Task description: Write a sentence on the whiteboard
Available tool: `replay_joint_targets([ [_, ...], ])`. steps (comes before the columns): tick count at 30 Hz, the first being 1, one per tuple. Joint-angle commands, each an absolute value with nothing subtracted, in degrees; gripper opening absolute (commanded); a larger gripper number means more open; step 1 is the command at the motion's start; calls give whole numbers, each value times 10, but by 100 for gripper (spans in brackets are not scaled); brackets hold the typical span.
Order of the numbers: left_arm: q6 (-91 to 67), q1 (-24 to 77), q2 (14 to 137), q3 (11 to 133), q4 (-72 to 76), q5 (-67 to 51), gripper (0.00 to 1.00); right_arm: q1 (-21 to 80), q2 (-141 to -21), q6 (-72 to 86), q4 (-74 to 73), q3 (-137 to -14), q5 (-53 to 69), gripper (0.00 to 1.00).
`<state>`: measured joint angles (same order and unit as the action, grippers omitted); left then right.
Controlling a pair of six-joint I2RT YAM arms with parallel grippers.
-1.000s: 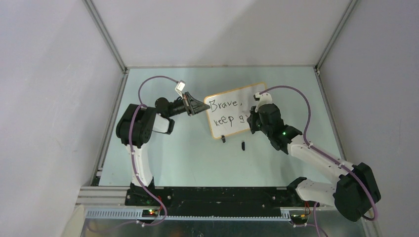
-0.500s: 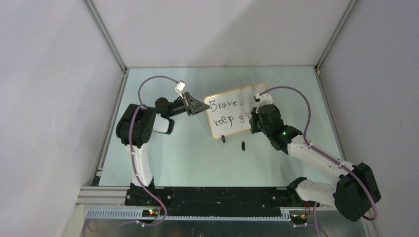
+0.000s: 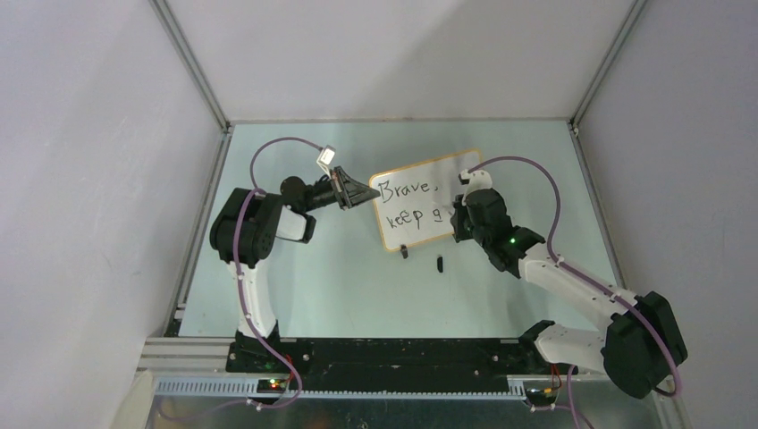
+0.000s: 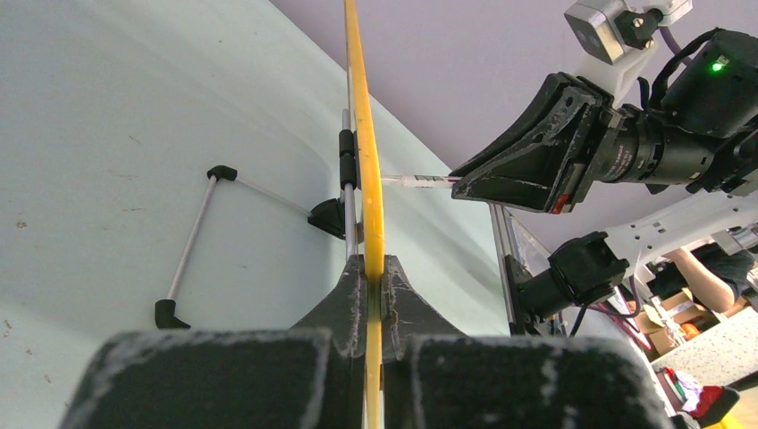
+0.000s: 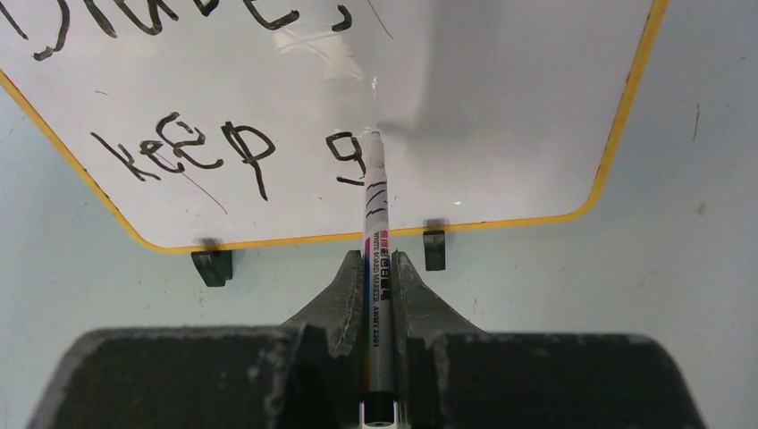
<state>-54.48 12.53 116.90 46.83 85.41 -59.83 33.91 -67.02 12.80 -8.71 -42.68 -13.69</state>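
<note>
Barely a twitch from right gripper (image 5: 380,261) since the last look; fingers (image 5: 344,290) clamp the marker (image 5: 374,210), tip against the upright whiteboard (image 5: 509,98) beside the sentence (image 5: 192,150), black "Brave, keep g"; left gripper (image 4: 367,268) pinches its orange-yellow left edge.

Top line of the writing (image 5: 192,150) gets chopped at the upper edge; overhead, the right arm (image 3: 572,281) hides a corner of the whiteboard (image 3: 416,201).

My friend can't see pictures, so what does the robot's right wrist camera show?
The right fingers pinch a white marker, its tip on the whiteboard just after the black letters "keep g". The yellow-framed board has two black clip feet at its bottom edge, over a pale green table; bits of an upper line show at the top.
</note>
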Motion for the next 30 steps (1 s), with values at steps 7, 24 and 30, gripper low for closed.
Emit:
replay_joint_targets([
  [7, -532, 132, 1154, 460, 875, -641, 0, 335, -678, 119, -69, -436, -149, 0],
  [24, -532, 132, 1154, 461, 875, -641, 0, 328, -690, 121, -64, -442, -140, 0],
  [30, -532, 132, 1153, 460, 875, -641, 0, 327, -694, 120, -64, -449, -136, 0],
])
